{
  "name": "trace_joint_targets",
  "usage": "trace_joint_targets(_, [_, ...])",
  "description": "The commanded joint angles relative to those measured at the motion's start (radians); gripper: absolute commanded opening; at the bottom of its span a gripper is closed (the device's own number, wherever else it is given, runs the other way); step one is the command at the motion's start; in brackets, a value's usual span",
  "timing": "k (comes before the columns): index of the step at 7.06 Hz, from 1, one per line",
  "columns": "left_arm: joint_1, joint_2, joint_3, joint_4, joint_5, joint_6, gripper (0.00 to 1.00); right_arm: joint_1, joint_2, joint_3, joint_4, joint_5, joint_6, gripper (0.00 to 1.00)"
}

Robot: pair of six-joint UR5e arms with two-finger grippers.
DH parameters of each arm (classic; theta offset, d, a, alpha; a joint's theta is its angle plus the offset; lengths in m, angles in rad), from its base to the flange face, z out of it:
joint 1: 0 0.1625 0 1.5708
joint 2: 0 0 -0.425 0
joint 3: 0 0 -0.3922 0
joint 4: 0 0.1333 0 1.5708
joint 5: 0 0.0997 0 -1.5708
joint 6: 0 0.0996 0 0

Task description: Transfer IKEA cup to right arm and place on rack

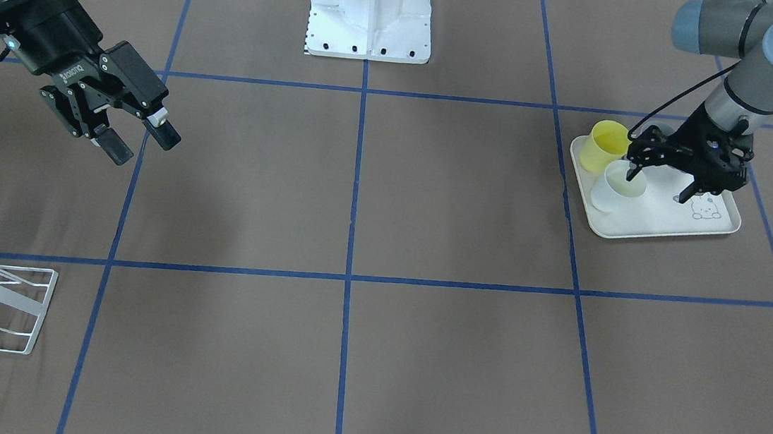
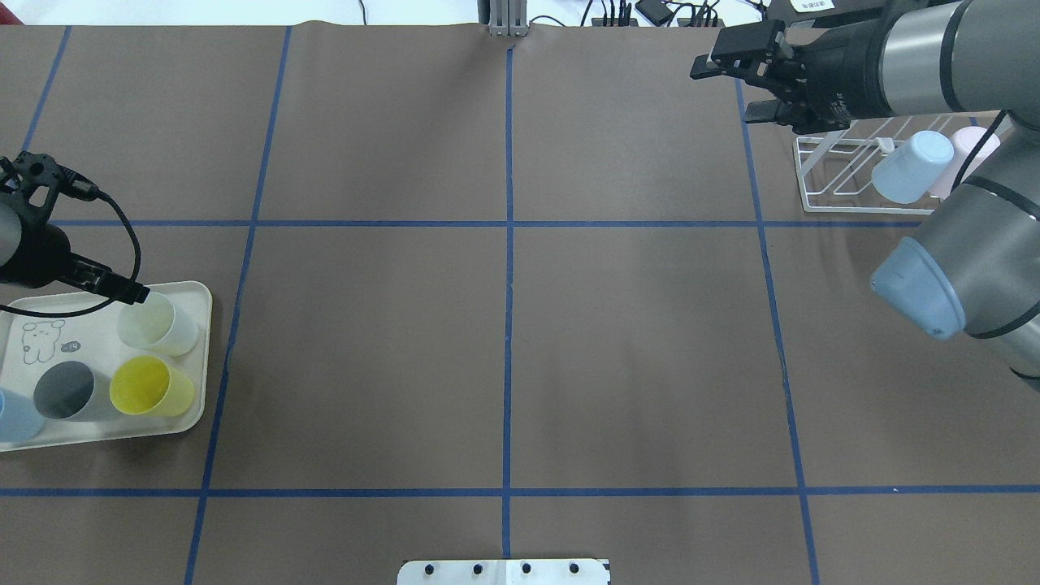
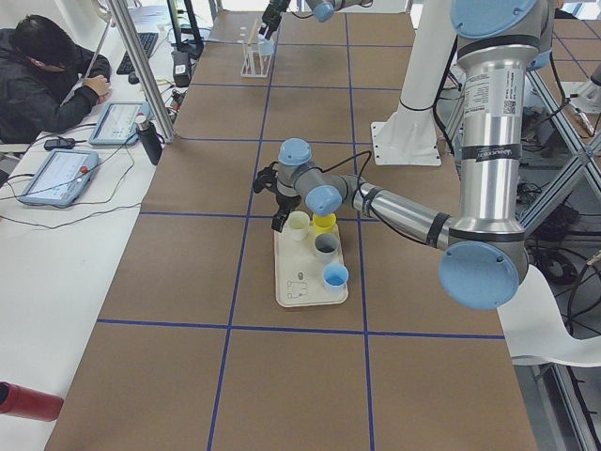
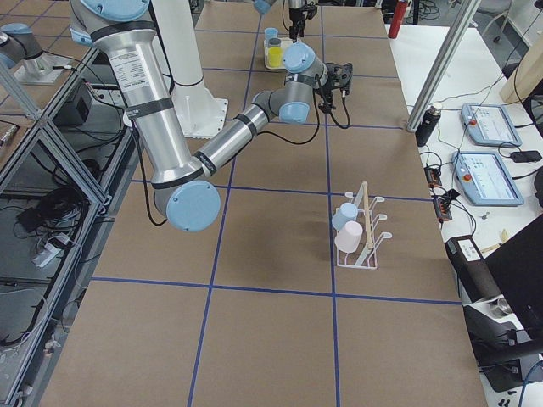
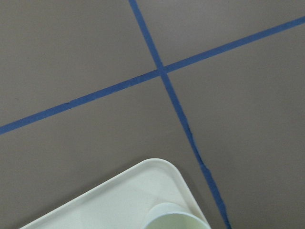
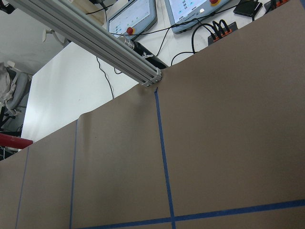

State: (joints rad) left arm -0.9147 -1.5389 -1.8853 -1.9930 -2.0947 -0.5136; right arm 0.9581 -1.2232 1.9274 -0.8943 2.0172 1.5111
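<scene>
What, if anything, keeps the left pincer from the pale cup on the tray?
Probably nothing, so yes: the open left pincer hangs at the rim of the pale cup; the yellow cup stands beside, not between.

Robotics lab: blue-taped grid table [image 2: 366, 366], aluminium framing [image 6: 95, 40], teach pendants [image 4: 488, 125], person [image 3: 42, 85] at side bench [image 3: 56, 254].

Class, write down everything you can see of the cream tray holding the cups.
The tray is cream, rounded-rectangular, low-rimmed, plastic-looking, lying flat on the brown table cover toward the robot's left. A small animal line drawing marks one corner. Standing open-end up in it: pale white cup, yellow cup, dark grey cup, light blue cup. The left gripper hangs open above it, one finger at the pale white cup's rim; contact unclear.
</scene>
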Motion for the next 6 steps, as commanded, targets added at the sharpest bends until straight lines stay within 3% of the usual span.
trace_joint_targets(1, [0.004, -0.010, 0.040, -0.007, -0.001, 0.004, 1.00, -0.002, 0.001, -0.002, 0.008, 0.000, 0.001, 1.00])
trace_joint_targets(6, [0.022, -0.012, 0.049, -0.009, 0.001, 0.001, 0.98, -0.002, -0.001, -0.013, 0.021, 0.002, 0.001, 1.00])
